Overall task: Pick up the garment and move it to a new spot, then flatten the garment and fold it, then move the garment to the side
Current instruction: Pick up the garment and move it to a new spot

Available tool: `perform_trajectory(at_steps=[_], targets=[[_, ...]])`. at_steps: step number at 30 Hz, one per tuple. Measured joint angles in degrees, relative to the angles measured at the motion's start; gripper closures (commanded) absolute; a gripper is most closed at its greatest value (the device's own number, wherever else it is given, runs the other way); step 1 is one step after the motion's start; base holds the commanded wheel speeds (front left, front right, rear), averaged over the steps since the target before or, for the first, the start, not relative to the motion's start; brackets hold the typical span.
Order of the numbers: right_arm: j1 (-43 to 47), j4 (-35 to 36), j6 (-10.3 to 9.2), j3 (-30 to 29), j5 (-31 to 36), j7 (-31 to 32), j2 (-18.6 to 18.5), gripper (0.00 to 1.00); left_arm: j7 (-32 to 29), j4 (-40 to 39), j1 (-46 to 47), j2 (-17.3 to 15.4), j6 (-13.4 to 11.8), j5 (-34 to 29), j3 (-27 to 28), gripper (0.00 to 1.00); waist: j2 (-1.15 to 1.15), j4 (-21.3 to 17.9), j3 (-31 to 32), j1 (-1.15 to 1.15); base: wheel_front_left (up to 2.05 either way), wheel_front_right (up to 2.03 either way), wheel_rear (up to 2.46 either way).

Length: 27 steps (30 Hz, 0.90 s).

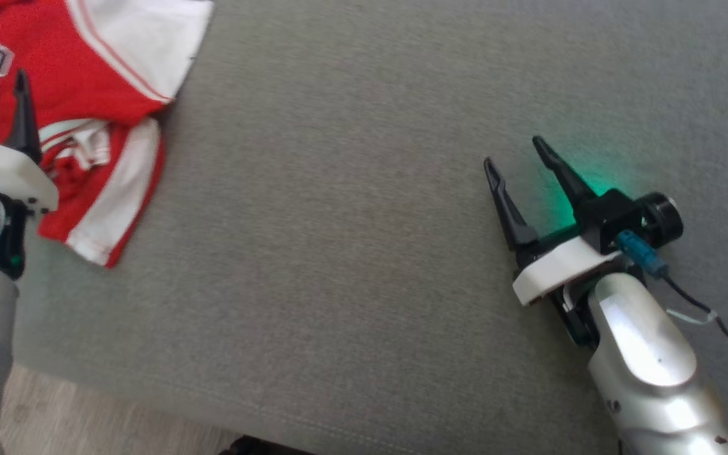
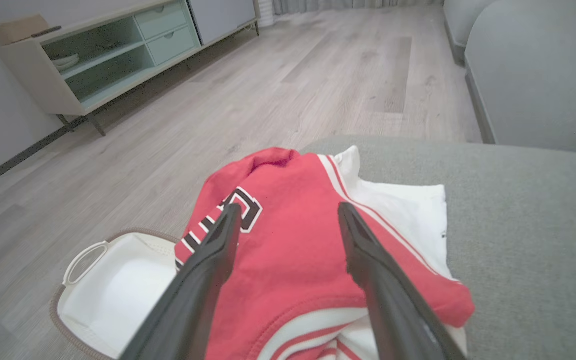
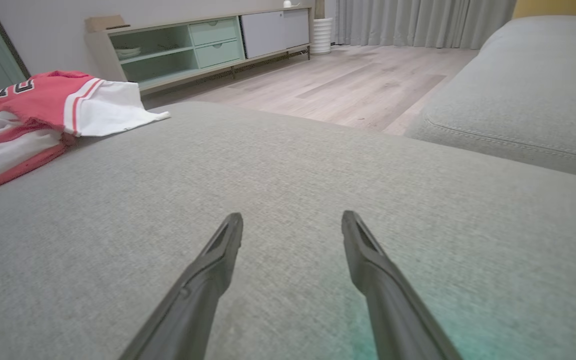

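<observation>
Closest to the lens in its wrist view, your left gripper (image 2: 289, 207) has its two dark fingers spread apart, with nothing clamped between them. It is poised over the red part of the garment (image 2: 293, 270). You cannot tell whether the tips touch the cloth. Your right gripper (image 1: 511, 151) is also spread wide and holds nothing, low over bare upholstery and well apart from the garment.

The largest thing before you is the grey cushion (image 1: 339, 253), which carries both the garment and the grippers' work area. Beyond it runs a pale wooden floor (image 2: 278, 90), with a second grey sofa (image 3: 518, 75) off to your right. A long sideboard (image 3: 193, 45) with open shelves and pale green drawers stands against the wall.

The garment is a red and white jersey with black-and-white lettering. It lies crumpled at the cushion's far-left corner in the head view, one white sleeve spread toward the middle. On the floor just beside that edge sits a white basket (image 2: 113, 290) with a loop handle. A small green glow (image 1: 566, 189) falls on the fabric by your right gripper.
</observation>
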<state>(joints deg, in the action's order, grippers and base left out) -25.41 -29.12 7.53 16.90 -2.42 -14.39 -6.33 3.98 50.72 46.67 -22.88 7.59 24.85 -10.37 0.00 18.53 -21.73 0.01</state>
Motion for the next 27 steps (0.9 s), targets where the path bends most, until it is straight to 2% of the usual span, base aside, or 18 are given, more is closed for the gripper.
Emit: perform_trajectory(at_steps=[5, 11, 24, 25, 26, 27], targets=[[-1.21, 2.09, 0.00, -0.75, 0.00, -0.34, -0.31, 0.00, -3.67, 3.28, 3.24, -1.26, 0.00, 4.23, -4.03, 0.00, 0.00, -2.62, -2.80, -0.01, 0.00, 0.00, 0.00], [-1.31, 5.30, 0.01, -2.00, 0.58, -0.79, -0.54, 0.00, -5.00, 5.14, 7.33, -1.71, 0.00, 8.00, -8.43, 0.00, 0.00, -4.67, -5.92, -0.01, 0.00, 0.00, 0.00], [-2.31, 9.27, 0.01, -2.20, 1.52, -1.34, -0.44, 0.00, -7.48, 17.56, 13.69, -1.68, -0.53, 7.86, -11.32, 0.00, 0.00, -7.32, -10.22, -0.02, 0.00, 0.00, 0.00], [-2.37, 9.39, 0.02, -2.20, 1.52, -1.34, -0.44, 0.00, -7.65, 18.20, 14.08, -1.57, -0.53, 7.84, -11.70, 0.27, 0.00, -7.35, -10.39, -0.02, 0.00, 0.00, 0.00], [-2.38, 9.45, 0.02, -2.23, 1.52, -1.34, -0.43, 0.00, -8.14, 18.83, 14.27, -1.54, -0.53, 7.84, -11.87, 0.82, 0.00, -7.38, -10.47, -0.02, 0.00, 0.00, 0.00], [-2.38, 9.46, 0.02, -2.27, 1.52, -1.35, -0.38, 0.00, -8.81, 19.45, 14.30, -1.46, -0.53, 7.86, -11.88, 1.00, 0.00, -7.39, -10.48, -0.02, 0.00, 0.00, 0.00]])
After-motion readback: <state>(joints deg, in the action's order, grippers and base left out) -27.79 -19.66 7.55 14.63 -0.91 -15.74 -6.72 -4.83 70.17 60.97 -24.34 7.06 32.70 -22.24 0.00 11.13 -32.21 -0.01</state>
